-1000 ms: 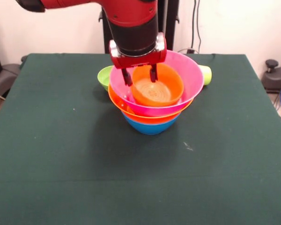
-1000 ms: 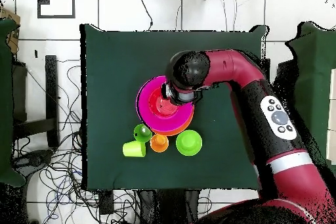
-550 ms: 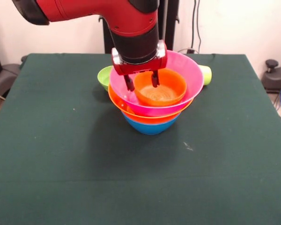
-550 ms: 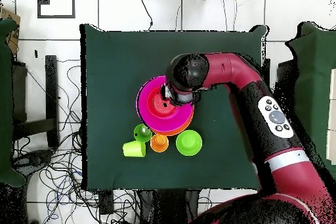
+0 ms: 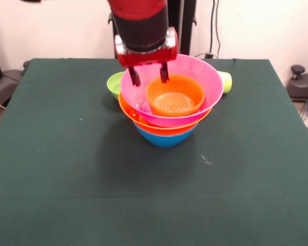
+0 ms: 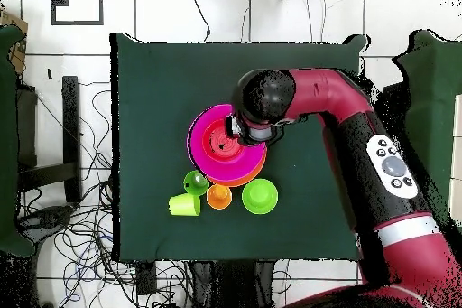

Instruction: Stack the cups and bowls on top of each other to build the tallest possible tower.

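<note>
So the tower (image 5: 167, 120) sits around the middle of the dark green cloth-covered table (image 5: 66, 179): a glossy blue plastic bowl (image 5: 165, 138) at the bottom, a yellow-orange bowl (image 5: 143, 123) nested in it, and the big pink bowl (image 5: 205, 82) on top. A small orange plastic bowl (image 5: 175, 96) rests inside the pink one, sitting upright.

The red and black arm's hand (image 5: 149, 76) hangs just above the inside of the pink bowl, fingers apart and holding nothing, clear of the small orange bowl.

Behind the tower, a small green bowl (image 5: 114, 83) peeks out on one side and a lime-yellow tumbler (image 5: 225, 82) lies on the other. From overhead there's also an orange cup (image 6: 218, 197), a lime-yellow cup (image 6: 184, 204) and two green pieces (image 6: 260, 196) in a cluster beside the tower.
</note>
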Available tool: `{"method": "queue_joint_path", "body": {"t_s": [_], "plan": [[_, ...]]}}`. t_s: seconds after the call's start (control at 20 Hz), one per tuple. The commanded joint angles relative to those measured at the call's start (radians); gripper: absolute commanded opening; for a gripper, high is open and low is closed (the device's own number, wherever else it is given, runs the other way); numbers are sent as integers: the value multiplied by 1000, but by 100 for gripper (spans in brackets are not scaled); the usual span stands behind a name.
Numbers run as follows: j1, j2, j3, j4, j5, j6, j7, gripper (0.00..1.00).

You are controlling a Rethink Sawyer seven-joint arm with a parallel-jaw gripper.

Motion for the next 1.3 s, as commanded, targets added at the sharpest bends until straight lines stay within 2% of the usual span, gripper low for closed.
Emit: {"method": "queue_joint_path", "body": {"t_s": [0.05, 0.15, 0.4, 0.6, 0.85, 1.05, 1.3], "plan": [[19, -86, 6, -8, 43, 185, -183, 100], [21, -102, 15, -11, 66, 216, -175, 100], [24, -117, 15, -37, 66, 271, -189, 100], [-15, -147, 20, -15, 46, 286, -248, 100], [-75, -153, 27, 58, 5, 206, -307, 100], [-117, -126, 28, 94, -43, 135, -344, 100], [-138, -106, 40, 105, -70, 118, -347, 100]]}}
